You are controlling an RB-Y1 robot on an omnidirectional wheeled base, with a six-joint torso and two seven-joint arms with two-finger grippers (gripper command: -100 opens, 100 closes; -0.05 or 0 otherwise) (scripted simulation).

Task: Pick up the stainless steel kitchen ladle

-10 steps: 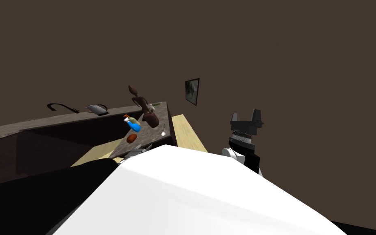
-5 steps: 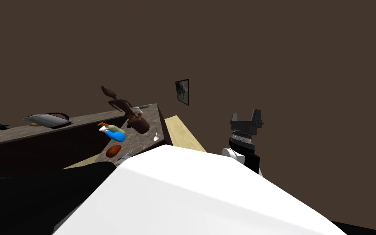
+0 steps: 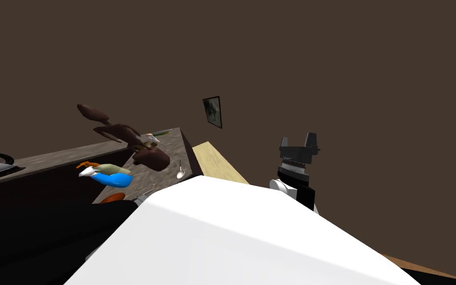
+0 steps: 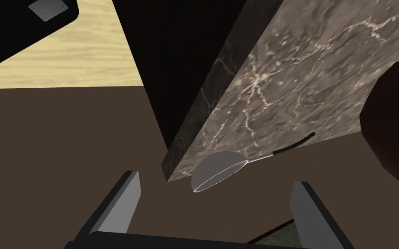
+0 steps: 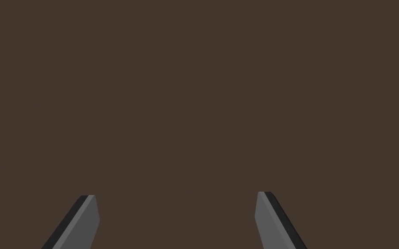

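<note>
Left wrist view: the left gripper (image 4: 216, 179) hangs with its two grey fingers (image 4: 125, 199) spread wide and nothing between them, pointed at the corner of a brown, white-veined marbled surface (image 4: 302, 86). The ladle (image 4: 218, 170), plain grey with a thin handle that turns dark at its far end, lies on the surface close to that corner. Its round bowl sits at the surface's edge, nearest the gripper, and its handle runs along the same edge away from the corner. The fingers are clear of the ladle and touch neither it nor the surface. A dark brown rounded mass (image 4: 393, 121) stands on the surface farther in from the ladle's handle. Pale wood floor (image 4: 64, 56) shows past the surface's dark side panel. From the head view, the ladle (image 3: 180, 170) appears small near the end of the surface (image 3: 170, 146), just beside a dark brown figure (image 3: 148, 156). A blue spray bottle (image 3: 111, 177) and a small orange-brown object (image 3: 112, 198) sit on the surface farther from its corner. The right gripper (image 3: 298, 139) is held up well apart from the surface, and the right wrist view shows its fingers (image 5: 88, 216) parted and empty.
</note>
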